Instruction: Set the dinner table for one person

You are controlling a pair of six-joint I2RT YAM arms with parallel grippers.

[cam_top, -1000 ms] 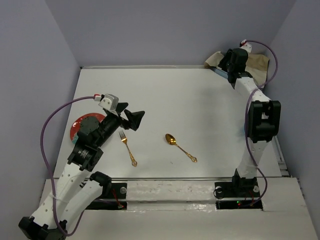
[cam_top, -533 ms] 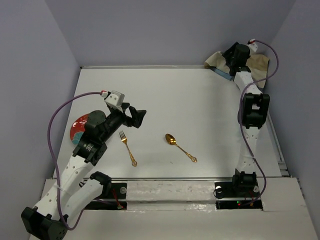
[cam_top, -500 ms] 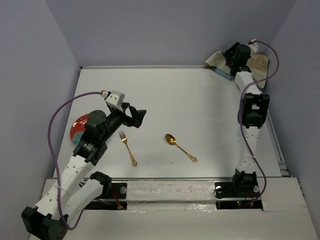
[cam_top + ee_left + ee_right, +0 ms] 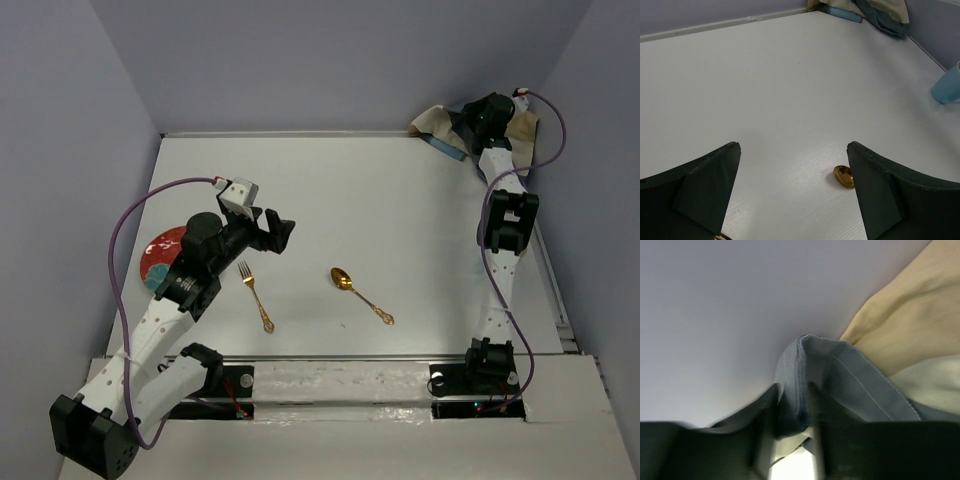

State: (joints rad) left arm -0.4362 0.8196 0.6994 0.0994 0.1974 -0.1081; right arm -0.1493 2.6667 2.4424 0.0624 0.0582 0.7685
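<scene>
The dinner table [image 4: 380, 190] is a large white tabletop. A gold fork [image 4: 255, 297] and a gold spoon [image 4: 361, 295] lie near its front. A red plate [image 4: 158, 252] sits at the left, partly hidden under my left arm. My left gripper [image 4: 276, 234] is open and empty above the table, just beyond the fork. In the left wrist view [image 4: 792, 147] the spoon bowl [image 4: 844, 176] shows by the right finger. My right gripper [image 4: 466, 109] is at the far right corner, shut on a fold of the striped placemat [image 4: 860, 385].
The bunched placemat [image 4: 520, 128] lies in the back right corner against the wall. A light blue cup [image 4: 947, 85] lies on its side at the table's right side. Purple walls close in the table on three sides.
My right arm has stretched farther into the back right corner, its wrist swinging right over the placemat. My left gripper has shifted slightly right and forward, still open.
</scene>
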